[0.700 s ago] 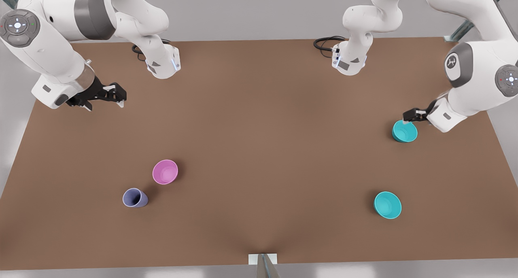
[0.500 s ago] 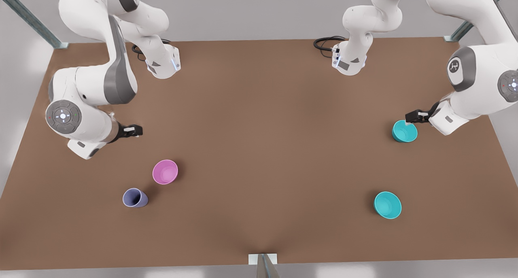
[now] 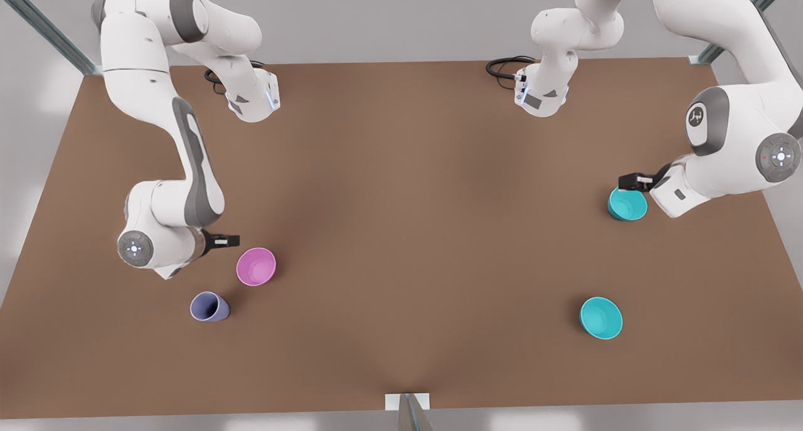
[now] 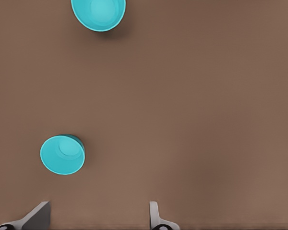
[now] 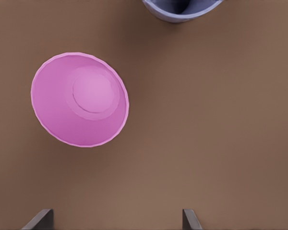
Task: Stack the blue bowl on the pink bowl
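On the brown worktop (image 3: 401, 230): small round teal plastic blue bowl (image 3: 627, 204) beneath the open left gripper (image 3: 630, 182). Open right gripper (image 3: 227, 239) beside the round pink plastic bowl (image 3: 256, 266). Risk: grabbing the brighter turquoise twin bowl (image 3: 601, 317).

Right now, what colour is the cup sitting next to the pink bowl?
Lavender-blue. The cup shows best in the front view, beside the pink bowl.

Table (image 3: 401, 243): brown, matte, plain.
Wall (image 3: 389, 23): light grey, far side.
Struts (image 3: 44, 32): grey metal, far corners.
Light: soft, even.
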{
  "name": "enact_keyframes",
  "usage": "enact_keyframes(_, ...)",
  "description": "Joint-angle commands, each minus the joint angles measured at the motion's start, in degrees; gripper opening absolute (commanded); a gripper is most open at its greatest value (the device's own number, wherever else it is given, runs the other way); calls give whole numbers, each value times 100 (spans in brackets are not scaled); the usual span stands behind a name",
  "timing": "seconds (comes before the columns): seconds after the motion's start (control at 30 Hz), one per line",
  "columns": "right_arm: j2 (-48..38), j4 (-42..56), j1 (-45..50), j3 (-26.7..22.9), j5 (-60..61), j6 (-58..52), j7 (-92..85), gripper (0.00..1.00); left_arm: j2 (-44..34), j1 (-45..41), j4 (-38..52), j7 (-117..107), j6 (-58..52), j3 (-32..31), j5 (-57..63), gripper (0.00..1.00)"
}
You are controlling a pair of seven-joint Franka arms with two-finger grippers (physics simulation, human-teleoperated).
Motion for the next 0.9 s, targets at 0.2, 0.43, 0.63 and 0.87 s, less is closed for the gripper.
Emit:
enact_keyframes(0.2, 263, -226, 16, 7, 156, 1937, 303, 100, 7, 1, -6, 174, -292, 1, -10, 100)
enact_keyframes(0.43, 333, -974, 25, 7, 481, 2491, 628, 100, 16, -8, 2, 165, -415, 1, -27, 100)
enact_keyframes(0.63, 641, -930, 7, 7, 490, 2764, 628, 100, -2, -25, 2, 156, -565, -8, -36, 100)
enact_keyframes(0.87, 685, -947, 7, 15, 490, 2790, 558, 53, -2, -34, 11, 165, -565, -8, -27, 100)
